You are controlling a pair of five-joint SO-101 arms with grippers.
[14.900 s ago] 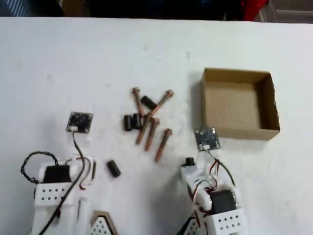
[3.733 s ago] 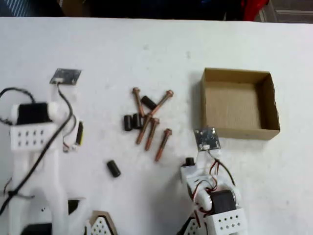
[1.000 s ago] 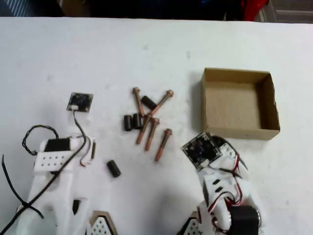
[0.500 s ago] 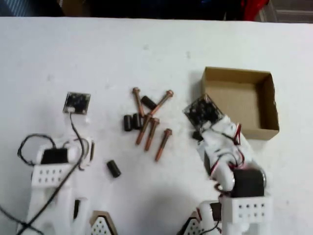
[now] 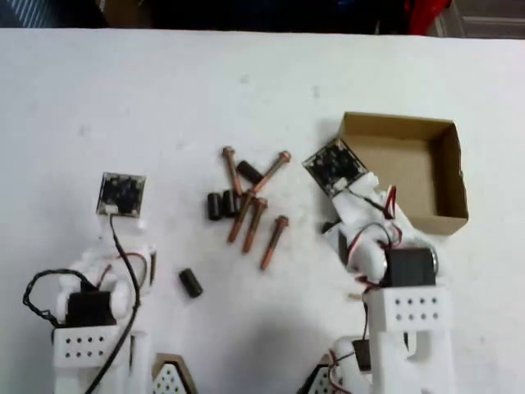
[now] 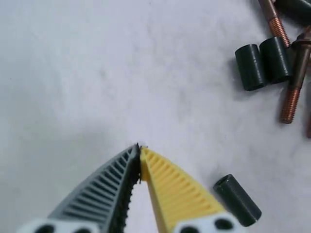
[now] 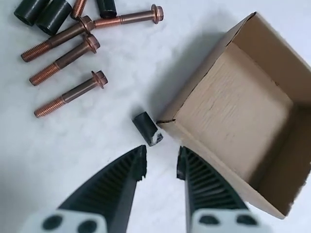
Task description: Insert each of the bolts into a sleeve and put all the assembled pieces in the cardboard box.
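Observation:
Several copper bolts lie in a loose heap mid-table, with black sleeves among them. One sleeve lies alone nearer the front. The cardboard box stands open to the right with nothing in it. My right gripper hangs open just short of a single sleeve lying by the box corner; five bolts lie beyond. My left gripper is shut on nothing, above bare table, with the lone sleeve beside its yellow finger and two sleeves farther off.
The left arm stands at the front left, the right arm at the front right beside the box. The white table stretches bare behind the heap to its far edge.
Over the last second the right arm moved a little farther from the front edge, beside the box's near corner. The left arm drew back a little toward the front. Bolts and sleeves have not moved.

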